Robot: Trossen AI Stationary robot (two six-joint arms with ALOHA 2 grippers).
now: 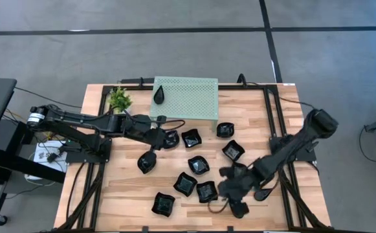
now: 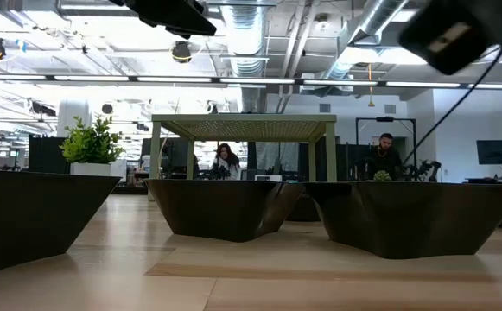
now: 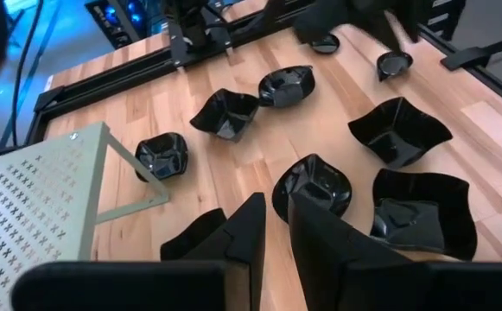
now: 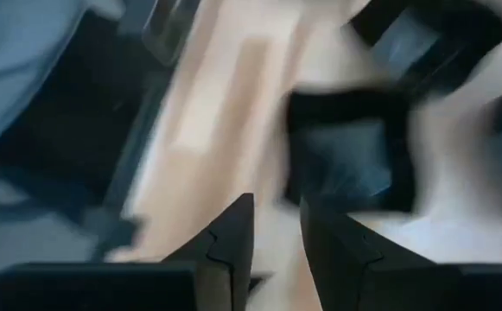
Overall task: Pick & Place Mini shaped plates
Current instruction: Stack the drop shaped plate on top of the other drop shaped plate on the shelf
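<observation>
On the wooden bench (image 1: 123, 194), a scatter of mini black plates (image 1: 199, 166) lies in front of a pale green perforated rack (image 1: 186, 97), on whose top one more dark plate (image 1: 159, 95) sits near the corner beside a small potted plant (image 1: 119, 98). Much is hard to read. The right wrist view is smeared with motion, showing little beyond the two dark fingers (image 4: 233, 238) with a narrow gap between them and a squarish black plate (image 4: 352, 147) ahead; nothing sits between those fingers. In the high view the right gripper (image 1: 230, 188) merges with the dark plates under it near the bench's front right, so contact cannot be judged. The right arm runs diagonally in from the right edge, bent low over the bench.

The left arm stretches from the left side across the bench, its gripper (image 1: 164, 138) just before the rack's front edge. Its fingers (image 3: 252, 233) stand slightly parted, and the black plate (image 3: 200, 242) seen beside one lies on the bench well below. The low view is filled by plate sides (image 2: 225, 207), with people in the room behind.
</observation>
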